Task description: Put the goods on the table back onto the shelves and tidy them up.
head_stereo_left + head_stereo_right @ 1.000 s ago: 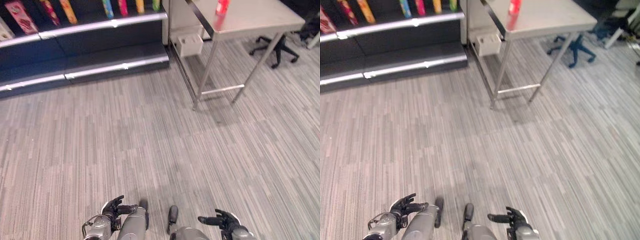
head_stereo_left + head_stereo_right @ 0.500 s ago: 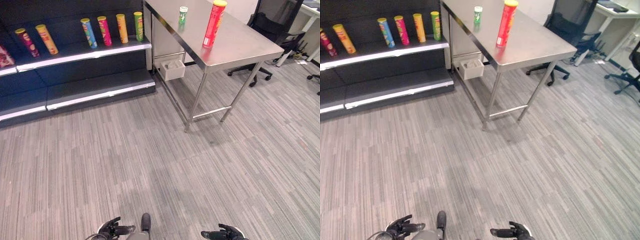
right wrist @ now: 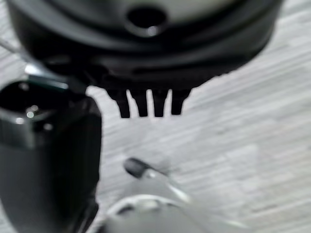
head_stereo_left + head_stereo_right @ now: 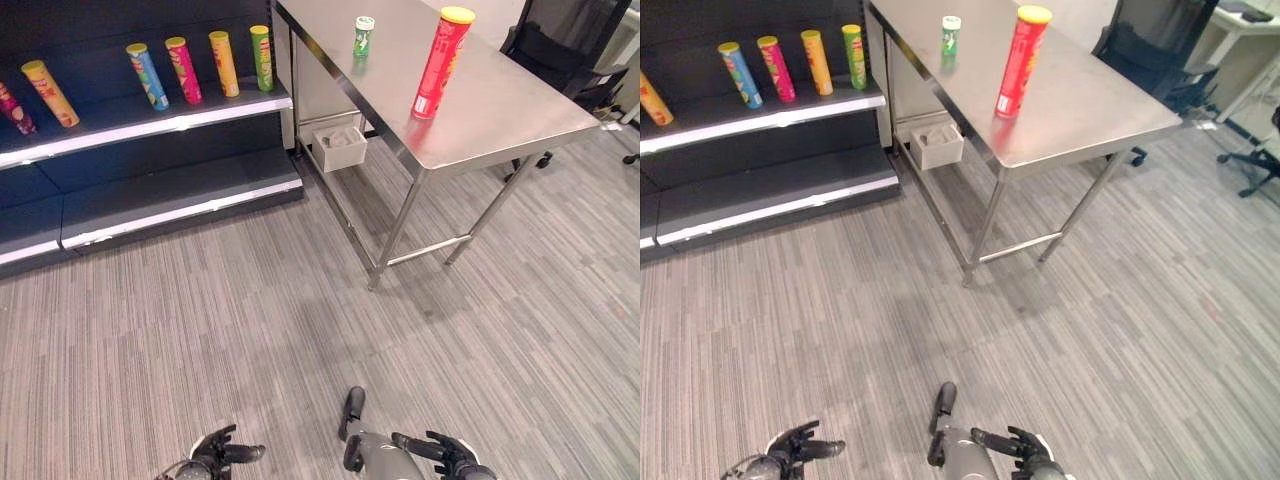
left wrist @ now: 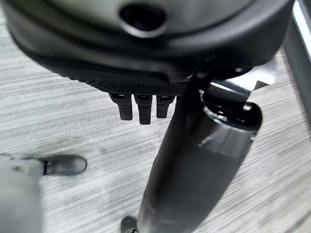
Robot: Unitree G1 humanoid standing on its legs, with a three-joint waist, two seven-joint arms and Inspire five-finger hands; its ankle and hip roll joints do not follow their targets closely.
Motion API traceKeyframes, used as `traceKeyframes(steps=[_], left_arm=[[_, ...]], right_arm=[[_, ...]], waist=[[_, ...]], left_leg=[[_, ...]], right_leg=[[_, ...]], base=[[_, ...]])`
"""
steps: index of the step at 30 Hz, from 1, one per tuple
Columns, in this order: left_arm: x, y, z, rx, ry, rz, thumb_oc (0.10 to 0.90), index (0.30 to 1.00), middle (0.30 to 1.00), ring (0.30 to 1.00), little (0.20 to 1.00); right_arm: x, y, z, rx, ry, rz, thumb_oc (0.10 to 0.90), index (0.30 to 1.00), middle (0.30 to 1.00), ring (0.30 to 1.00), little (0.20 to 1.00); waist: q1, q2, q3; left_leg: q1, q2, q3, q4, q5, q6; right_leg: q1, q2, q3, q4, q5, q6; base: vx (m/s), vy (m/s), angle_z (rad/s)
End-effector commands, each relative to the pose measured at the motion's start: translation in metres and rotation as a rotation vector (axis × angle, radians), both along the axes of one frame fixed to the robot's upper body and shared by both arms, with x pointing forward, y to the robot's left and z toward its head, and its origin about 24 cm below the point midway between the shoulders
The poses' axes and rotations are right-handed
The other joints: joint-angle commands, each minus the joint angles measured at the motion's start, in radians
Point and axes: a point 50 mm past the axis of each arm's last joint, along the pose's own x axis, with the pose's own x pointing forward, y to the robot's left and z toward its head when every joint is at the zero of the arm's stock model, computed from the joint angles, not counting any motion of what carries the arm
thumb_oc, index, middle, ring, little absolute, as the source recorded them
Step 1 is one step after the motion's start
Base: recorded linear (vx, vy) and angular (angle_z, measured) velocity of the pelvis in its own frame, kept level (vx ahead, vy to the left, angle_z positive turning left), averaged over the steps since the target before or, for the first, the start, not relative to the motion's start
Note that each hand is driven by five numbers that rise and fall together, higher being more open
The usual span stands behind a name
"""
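Observation:
A tall red can (image 4: 440,62) with a yellow lid stands upright on the steel table (image 4: 500,105) at the upper right. Farther back on the same table stands a small green can (image 4: 364,36). The dark shelf (image 4: 150,127) at the upper left bears a row of upright cans: orange (image 4: 48,93), blue (image 4: 147,76), pink (image 4: 182,70), yellow (image 4: 223,63) and green (image 4: 261,58). My left hand (image 4: 215,451) and right hand (image 4: 440,450) hang low at the bottom edge, far from table and shelf. Both have straight fingers (image 5: 139,104) (image 3: 146,102) and hold nothing.
A white box (image 4: 340,148) sits on the floor under the table's near-left end. A black office chair (image 4: 560,60) stands behind the table at the right. Grey striped carpet (image 4: 250,330) stretches between me and the shelf and table.
The whole picture has shifted as the camera moved: table and shelf now show closer and more fully. Both hands stay low and hold nothing.

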Motion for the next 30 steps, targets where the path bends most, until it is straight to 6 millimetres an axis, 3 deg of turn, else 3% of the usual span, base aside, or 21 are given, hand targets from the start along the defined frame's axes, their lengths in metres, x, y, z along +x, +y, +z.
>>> traceKeyframes(steps=[1, 2, 3, 4, 5, 6, 7, 9, 10, 11, 12, 13, 14, 15, 17, 19, 23, 27, 28, 29, 30], left_arm=[[0.021, 0.006, 0.011, 0.023, -0.093, -0.050, 0.800, 0.900, 0.900, 0.900, 0.900], [0.022, 0.005, 0.011, 0.018, -0.099, -0.047, 0.800, 0.900, 0.900, 0.900, 0.900], [0.022, 0.001, 0.011, 0.000, -0.120, -0.030, 0.800, 0.900, 0.900, 0.900, 0.900], [0.024, 0.000, 0.012, -0.009, -0.133, -0.016, 0.800, 0.900, 0.900, 0.900, 0.900], [0.024, -0.001, 0.012, -0.014, -0.135, 0.002, 0.800, 0.900, 0.900, 0.900, 0.900], [0.024, -0.001, 0.012, -0.013, -0.135, 0.002, 0.800, 0.900, 0.900, 0.900, 0.900], [0.024, -0.001, 0.012, -0.018, -0.133, 0.020, 0.800, 0.900, 0.900, 0.900, 0.900], [0.022, -0.002, 0.010, -0.023, -0.124, 0.022, 0.800, 0.900, 0.900, 0.900, 0.900], [0.019, -0.002, 0.009, -0.022, -0.109, 0.022, 0.800, 0.900, 0.900, 0.900, 0.900], [0.019, -0.002, 0.009, -0.022, -0.108, 0.022, 0.800, 0.900, 0.900, 0.900, 0.900], [0.017, -0.003, 0.008, -0.021, -0.101, 0.013, 0.800, 0.900, 0.900, 0.900, 0.900], [0.014, -0.004, 0.006, -0.019, -0.086, 0.007, 0.800, 0.900, 0.900, 0.900, 0.900], [0.013, -0.005, 0.006, -0.022, -0.083, 0.003, 0.800, 0.900, 0.900, 0.900, 0.900], [0.012, -0.005, 0.005, -0.020, -0.076, 0.001, 0.800, 0.900, 0.900, 0.900, 0.900], [0.004, -0.004, 0.002, -0.019, -0.050, 0.004, 0.800, 0.900, 0.900, 0.900, 0.900], [0.001, -0.002, 0.002, -0.016, -0.045, 0.009, 0.800, 0.900, 0.900, 0.900, 0.900], [0.000, 0.007, 0.003, 0.018, -0.031, -0.013, 0.800, 0.900, 0.900, 0.900, 0.900], [0.010, 0.016, 0.009, 0.041, -0.054, -0.012, 0.800, 0.900, 0.900, 0.900, 0.900], [0.013, 0.019, 0.011, 0.049, -0.065, -0.011, 0.800, 0.900, 0.900, 0.900, 0.900], [0.016, 0.022, 0.013, 0.061, -0.074, -0.019, 0.800, 0.900, 0.900, 0.900, 0.900], [0.017, 0.023, 0.014, 0.064, -0.078, -0.021, 0.800, 0.900, 0.900, 0.900, 0.900]], right_arm=[[0.012, -0.020, 0.012, -0.071, -0.063, 0.033, 0.800, 0.900, 0.900, 0.900, 0.900], [0.016, -0.022, 0.014, -0.077, -0.081, 0.035, 0.800, 0.900, 0.900, 0.900, 0.900], [0.025, -0.028, 0.023, -0.089, -0.134, 0.039, 0.800, 0.900, 0.900, 0.900, 0.900], [0.029, -0.030, 0.026, -0.096, -0.150, 0.037, 0.800, 0.900, 0.900, 0.900, 0.900], [0.032, -0.032, 0.028, -0.104, -0.162, 0.033, 0.800, 0.900, 0.900, 0.900, 0.900], [0.032, -0.032, 0.028, -0.103, -0.162, 0.033, 0.800, 0.900, 0.900, 0.900, 0.900], [0.033, -0.034, 0.028, -0.109, -0.154, 0.023, 0.800, 0.900, 0.900, 0.900, 0.900], [0.032, -0.034, 0.027, -0.112, -0.145, 0.019, 0.800, 0.900, 0.900, 0.900, 0.900], [0.031, -0.033, 0.026, -0.108, -0.144, 0.005, 0.800, 0.900, 0.900, 0.900, 0.900], [0.031, -0.033, 0.026, -0.108, -0.144, 0.005, 0.800, 0.900, 0.900, 0.900, 0.900], [0.030, -0.033, 0.026, -0.108, -0.141, 0.004, 0.800, 0.900, 0.900, 0.900, 0.900], [0.027, -0.031, 0.023, -0.105, -0.130, 0.008, 0.800, 0.900, 0.900, 0.900, 0.900], [0.025, -0.031, 0.023, -0.108, -0.128, 0.010, 0.800, 0.900, 0.900, 0.900, 0.900], [0.024, -0.030, 0.022, -0.109, -0.122, 0.010, 0.800, 0.900, 0.900, 0.900, 0.900], [0.023, -0.026, 0.019, -0.101, -0.111, 0.029, 0.800, 0.900, 0.900, 0.900, 0.900], [0.024, -0.024, 0.019, -0.102, -0.107, 0.042, 0.800, 0.900, 0.900, 0.900, 0.900], [0.022, -0.018, 0.015, -0.086, -0.084, 0.047, 0.800, 0.900, 0.900, 0.900, 0.900], [0.017, -0.018, 0.011, -0.079, -0.043, 0.035, 0.800, 0.900, 0.900, 0.900, 0.900], [0.018, -0.018, 0.011, -0.077, -0.045, 0.027, 0.800, 0.900, 0.900, 0.900, 0.900], [0.013, -0.020, 0.009, -0.076, -0.025, 0.007, 0.800, 0.900, 0.900, 0.900, 0.900], [0.011, -0.021, 0.008, -0.073, -0.020, -0.003, 0.800, 0.900, 0.900, 0.900, 0.900]], waist=[[0.012, -0.017, -0.010], [0.011, -0.018, -0.006], [0.031, -0.021, 0.027], [0.035, -0.026, 0.044], [0.043, -0.023, 0.065], [0.039, -0.027, 0.062], [0.046, -0.027, 0.074], [0.058, -0.023, 0.080], [0.072, -0.031, 0.075], [0.073, -0.032, 0.076], [0.079, -0.024, 0.071], [0.097, -0.001, 0.059], [0.110, 0.012, 0.057], [0.113, 0.017, 0.054], [0.120, 0.037, 0.029], [0.122, 0.034, 0.010], [0.117, 0.005, -0.019], [0.114, 0.009, -0.012], [0.108, 0.012, -0.004], [0.098, 0.014, 0.007], [0.096, 0.015, 0.009]], left_leg=[[-0.109, -0.030, -0.022, 0.018, 0.006, -0.009], [-0.133, -0.022, -0.010, 0.081, -0.011, -0.025], [-0.264, -0.004, 0.009, 0.406, 0.029, -0.080], [-0.328, -0.003, 0.002, 0.515, 0.077, -0.090], [-0.376, 0.013, 0.011, 0.602, 0.112, -0.096], [-0.380, 0.009, 0.008, 0.599, 0.117, -0.095], [-0.442, 0.053, 0.060, 0.615, 0.154, -0.091], [-0.474, 0.077, 0.080, 0.597, 0.140, -0.087], [-0.488, 0.090, 0.111, 0.434, 0.114, -0.069], [-0.485, 0.089, 0.113, 0.431, 0.115, -0.069], [-0.496, 0.098, 0.106, 0.333, 0.153, -0.074], [-0.519, 0.116, 0.077, 0.151, 0.258, -0.092], [-0.544, 0.122, 0.055, 0.013, 0.318, -0.110], [-0.559, 0.124, 0.054, -0.020, 0.332, -0.120], [-0.542, 0.126, 0.073, -0.034, 0.349, -0.130], [-0.516, 0.120, 0.071, -0.034, 0.367, -0.129], [-0.458, 0.072, 0.110, 0.001, 0.301, -0.070], [-0.419, 0.026, 0.127, 0.020, 0.237, -0.014], [-0.405, 0.020, 0.131, 0.018, 0.227, -0.006], [-0.366, 0.006, 0.139, 0.004, 0.207, 0.011], [-0.350, 0.002, 0.143, -0.005, 0.200, 0.014]], right_leg=[[0.134, -0.044, 0.014, -0.129, -0.005, 0.131], [0.145, -0.046, 0.008, -0.126, -0.015, 0.124], [0.220, -0.039, -0.001, -0.129, -0.066, 0.086], [0.235, -0.043, -0.007, -0.129, -0.080, 0.070], [0.254, -0.035, -0.011, -0.129, -0.099, 0.053], [0.250, -0.040, -0.013, -0.129, -0.099, 0.053], [0.280, -0.041, -0.030, -0.136, -0.126, 0.044], [0.300, -0.037, -0.030, -0.139, -0.138, 0.044], [0.316, -0.046, -0.027, -0.139, -0.151, 0.062], [0.317, -0.047, -0.026, -0.139, -0.152, 0.062], [0.324, -0.043, -0.022, -0.139, -0.162, 0.069], [0.345, -0.025, -0.018, -0.139, -0.190, 0.077], [0.385, -0.018, -0.007, -0.139, -0.226, 0.075], [0.403, -0.014, 0.003, -0.139, -0.240, 0.075], [0.434, -0.010, 0.044, -0.139, -0.258, 0.090], [0.442, -0.031, 0.068, -0.139, -0.258, 0.099], [0.446, -0.118, 0.126, -0.112, -0.238, 0.135], [0.327, -0.174, 0.154, 0.130, -0.227, 0.160], [0.286, -0.185, 0.159, 0.200, -0.200, 0.161], [0.224, -0.216, 0.141, 0.296, -0.124, 0.159], [0.201, -0.224, 0.129, 0.306, -0.108, 0.154]], base=[[0.41, -0.262, 0.55], [0.33, -0.335, 0.40], [0.19, -0.280, 0.37], [0.16, -0.282, 0.26], [0.02, -0.109, 0.34], [0.06, -0.104, 0.04], [0.10, -0.063, -0.18], [0.17, -0.027, -0.18], [0.17, 0.024, 0.01], [0.26, 0.061, -0.02], [0.29, 0.129, -0.15], [0.51, 0.194, -0.35], [0.54, 0.202, -0.36], [0.43, 0.168, -0.41], [0.41, 0.281, -0.68], [0.34, 0.305, -0.99], [0.27, 0.329, -0.83], [0.08, 0.250, -0.08], [0.06, 0.272, -0.18], [0.08, 0.231, -0.12], [0.07, 0.154, -0.15]])
